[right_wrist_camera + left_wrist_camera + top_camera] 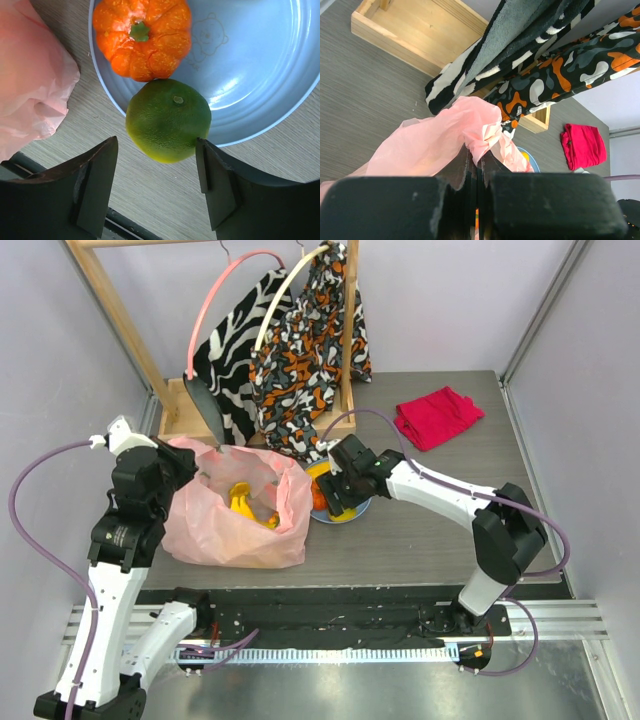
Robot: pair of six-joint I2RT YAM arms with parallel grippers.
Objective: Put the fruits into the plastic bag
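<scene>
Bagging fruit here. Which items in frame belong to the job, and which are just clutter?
Job:
- plastic bag
- bananas, in the bag
- pumpkin
- green fruit

Lying about:
- blue plate
- red cloth
- hanging patterned garments
- wooden rack

the plastic bag and blue plate run off the right wrist view's edges.

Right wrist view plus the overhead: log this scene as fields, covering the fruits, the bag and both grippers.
plastic bag: mouth open, left of blue plate
bananas: inside bag
pumpkin: on plate
green fruit: at plate rim, touching pumpkin
left gripper: shut on bag edge
right gripper: open, a finger on each side of green fruit
</scene>
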